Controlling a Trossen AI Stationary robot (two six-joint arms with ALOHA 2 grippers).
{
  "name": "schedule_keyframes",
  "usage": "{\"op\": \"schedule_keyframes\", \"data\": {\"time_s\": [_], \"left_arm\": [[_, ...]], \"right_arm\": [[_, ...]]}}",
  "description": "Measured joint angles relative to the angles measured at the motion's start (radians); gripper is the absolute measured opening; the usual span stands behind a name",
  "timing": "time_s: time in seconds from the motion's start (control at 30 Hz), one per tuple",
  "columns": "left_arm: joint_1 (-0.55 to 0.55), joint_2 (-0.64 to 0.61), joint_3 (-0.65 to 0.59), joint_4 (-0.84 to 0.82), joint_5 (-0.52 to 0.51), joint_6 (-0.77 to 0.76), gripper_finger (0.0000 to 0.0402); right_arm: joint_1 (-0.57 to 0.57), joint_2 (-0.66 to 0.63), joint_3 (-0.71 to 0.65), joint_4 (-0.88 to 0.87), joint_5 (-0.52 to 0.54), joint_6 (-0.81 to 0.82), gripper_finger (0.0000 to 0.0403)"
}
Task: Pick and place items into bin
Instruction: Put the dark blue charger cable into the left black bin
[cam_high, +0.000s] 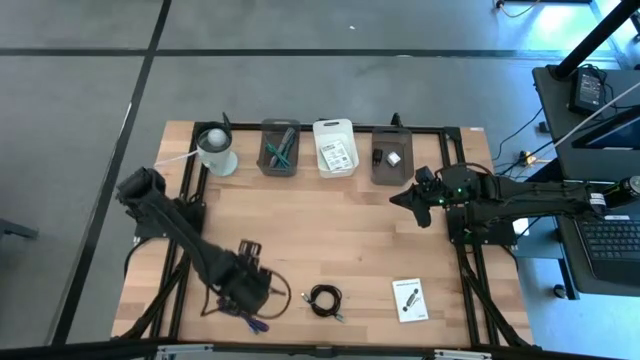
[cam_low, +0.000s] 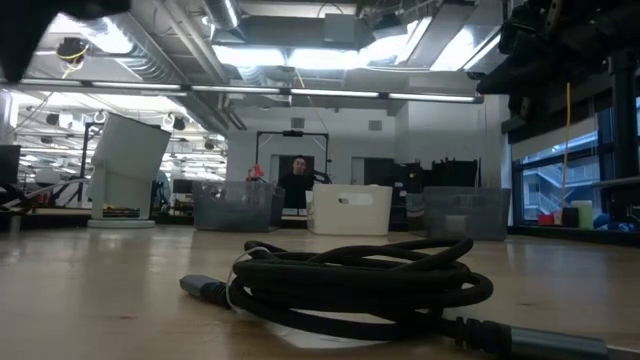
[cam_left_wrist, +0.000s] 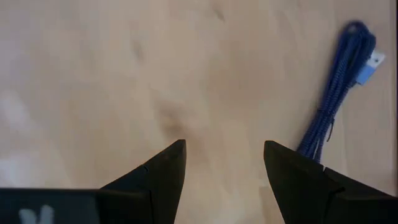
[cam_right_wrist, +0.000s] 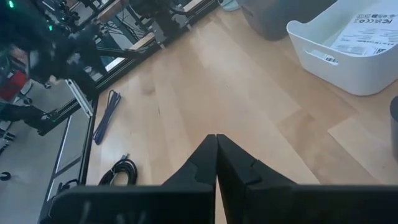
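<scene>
My left gripper (cam_left_wrist: 224, 144) is open and points down at bare wood near the table's near left corner (cam_high: 247, 297). A purple-blue bundled cable (cam_left_wrist: 339, 93) lies flat just beside it (cam_high: 251, 323), untouched. A coiled black cable (cam_high: 325, 299) (cam_low: 360, 280) and a white printed card (cam_high: 408, 298) lie flat near the near edge. My right gripper (cam_right_wrist: 216, 138) is shut and empty, hovering right of centre (cam_high: 398, 197), near the far bins.
Along the far edge stand a tilted white container on a round base (cam_high: 216, 150), a grey bin holding teal tools (cam_high: 279, 148), a white bin with a printed card (cam_high: 334, 146) (cam_right_wrist: 348, 50) and a grey bin with small pieces (cam_high: 392, 155). The table's middle is bare wood.
</scene>
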Motion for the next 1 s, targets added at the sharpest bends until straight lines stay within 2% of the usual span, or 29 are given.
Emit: {"op": "schedule_keyframes", "data": {"time_s": [0.13, 0.37, 0.67, 0.8, 1.0], "left_arm": [[-0.049, 0.101, 0.0, 0.044, 0.042, 0.007, 0.021], [-0.115, 0.239, 0.0, 0.159, 0.205, -0.018, 0.021], [-0.176, 0.33, 0.0, 0.19, 0.212, -0.03, 0.0203], [-0.182, 0.352, 0.005, 0.184, 0.214, -0.034, 0.0165], [-0.179, 0.359, 0.004, 0.184, 0.223, -0.04, 0.0067]], "right_arm": [[0.0, 0.0, 0.0, -0.002, 0.0, -0.02, 0.0011], [0.0, 0.0, 0.0, -0.005, 0.001, -0.021, 0.0011], [0.0, 0.0, 0.0, -0.014, 0.001, -0.017, 0.0011], [0.0, 0.0, 0.0, -0.013, 0.001, -0.017, 0.0011], [0.0, 0.0, 0.0, -0.013, 0.001, -0.017, 0.0011]]}}
